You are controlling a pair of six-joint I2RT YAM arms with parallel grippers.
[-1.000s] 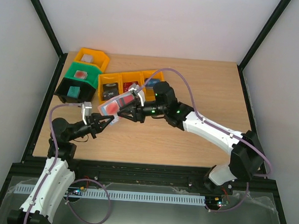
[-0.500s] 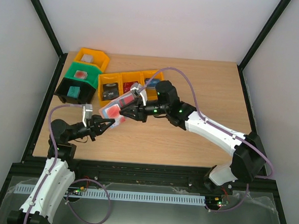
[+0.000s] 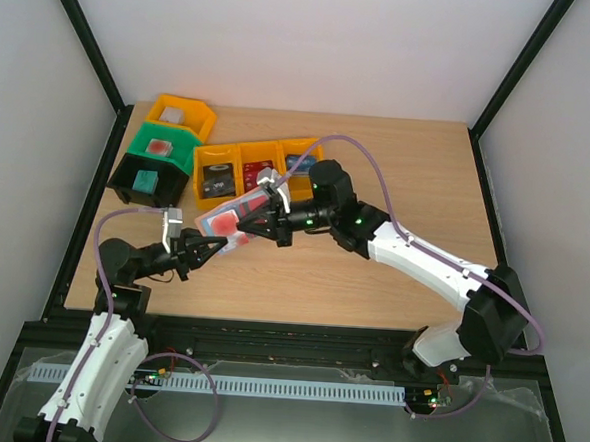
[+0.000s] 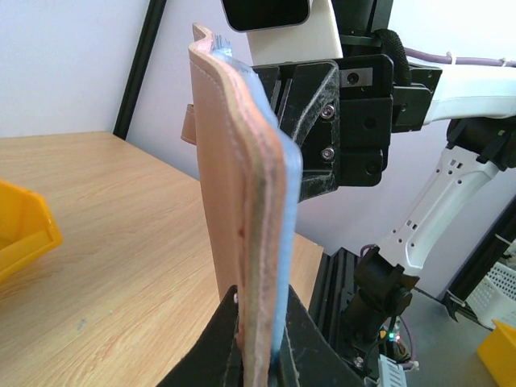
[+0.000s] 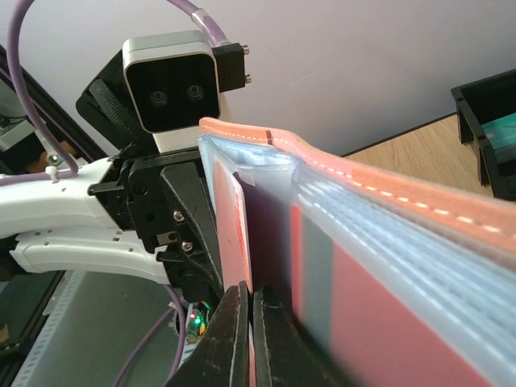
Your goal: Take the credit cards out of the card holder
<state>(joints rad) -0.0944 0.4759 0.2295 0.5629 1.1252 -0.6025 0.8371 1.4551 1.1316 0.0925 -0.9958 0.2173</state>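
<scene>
The card holder (image 3: 225, 222), tan outside with light blue lining, hangs open above the table's left middle, red credit cards showing in its sleeves. My left gripper (image 3: 205, 246) is shut on its lower edge. In the left wrist view the holder (image 4: 234, 201) stands upright between the left gripper (image 4: 262, 355) fingers. My right gripper (image 3: 253, 218) reaches in from the right. In the right wrist view the right gripper (image 5: 251, 322) is shut on the edge of a red credit card (image 5: 230, 234) beside the holder's clear sleeves (image 5: 387, 266).
A row of orange bins (image 3: 253, 168) sits just behind the holder. A green bin (image 3: 159, 153), a black bin (image 3: 142, 182) and a yellow bin (image 3: 181, 114) stand at the back left. Bare wooden table (image 3: 372, 276) lies to the right and front.
My right gripper's fingers have closed onto the red card. The holder and both grippers have shifted slightly towards the front.
</scene>
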